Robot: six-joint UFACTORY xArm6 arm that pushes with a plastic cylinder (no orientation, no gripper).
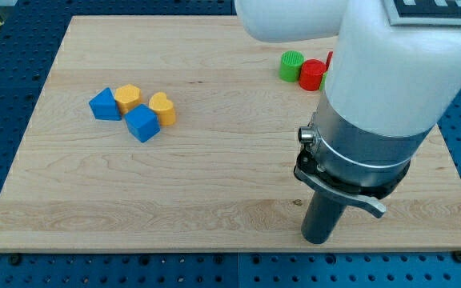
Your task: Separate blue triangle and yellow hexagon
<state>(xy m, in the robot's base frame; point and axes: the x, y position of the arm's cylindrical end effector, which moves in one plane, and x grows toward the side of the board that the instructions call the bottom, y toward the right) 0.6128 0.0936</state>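
Blue triangle (104, 105) lying at view's left, touching yellow hexagon (127, 98); blue cube (142, 123) and yellow heart (163, 109) crowding beside. My tip (317, 238) resting well apart, bottom right. Jaws: none fitted, nothing being grasped.

wood board (214, 184) on blue pegboard (6, 72). left cluster: blue triangle (104, 105), yellow hexagon (128, 98), blue cube (142, 123), yellow heart (163, 109). top right: green cylinder (291, 66), red cylinder (312, 74).

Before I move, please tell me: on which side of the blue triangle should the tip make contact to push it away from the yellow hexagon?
Push on the blue triangle's right edge, where it touches the yellow hexagon, driving it toward the view's left. My tip stands far off at lower right, so it must first approach between them.
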